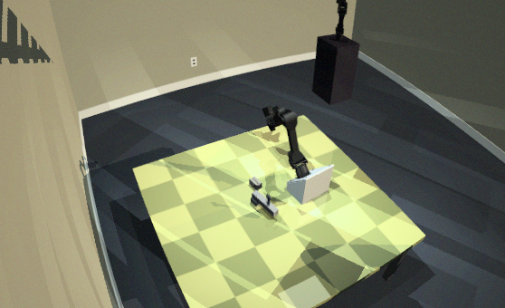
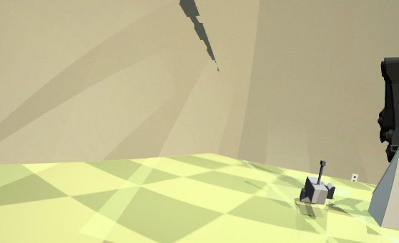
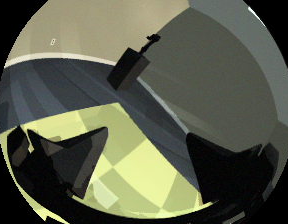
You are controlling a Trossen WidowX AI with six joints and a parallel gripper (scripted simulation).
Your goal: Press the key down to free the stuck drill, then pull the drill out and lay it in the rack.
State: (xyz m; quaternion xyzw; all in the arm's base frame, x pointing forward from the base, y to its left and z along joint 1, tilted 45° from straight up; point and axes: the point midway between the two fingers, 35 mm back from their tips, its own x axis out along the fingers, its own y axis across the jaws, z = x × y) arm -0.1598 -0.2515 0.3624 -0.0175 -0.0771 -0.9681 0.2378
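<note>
1. Note a pale, wedge-shaped, smooth-sided block (image 1: 318, 185) (image 2: 398, 193) at 2 o'clock from a long grey block assembly (image 1: 262, 204) (image 2: 316, 191) in the top view. Contents, if any: not visible.
2. See, rising from the assembly, a thin dark upright stem with a small head (image 1: 268, 199) (image 2: 321, 172). Impossible to tell whether drill or key.
3. Find a small grey ridged block (image 1: 255, 182) (image 2: 330, 191) just beside the assembly, towards 11 o'clock in the top view. Not identifiable with certainty as the rack.
4. Locate the stem at 6 o'clock from the black two-fingered gripper (image 1: 270, 119) (image 3: 147, 131), well apart and lower, over the table.
5. Observe in the wrist view dark fingers at 8 and 4 o'clock, spread wide, with nothing between.
6. Note the yellow-green checkered table (image 1: 233, 226) (image 2: 144, 211) (image 3: 145, 165), crossed by shadows, beneath the blocks and the black jointed arm (image 1: 293, 140) (image 2: 395, 103).
7. Beyond, observe a dark blue-grey floor (image 1: 160, 131) (image 3: 70, 85), with a dark boxy pedestal (image 1: 334, 70) (image 3: 127, 70) at 1 o'clock from the table in the top view, and a white wall outlet (image 1: 194, 62) (image 2: 355, 177) (image 3: 53, 42) at 11 o'clock.
</note>
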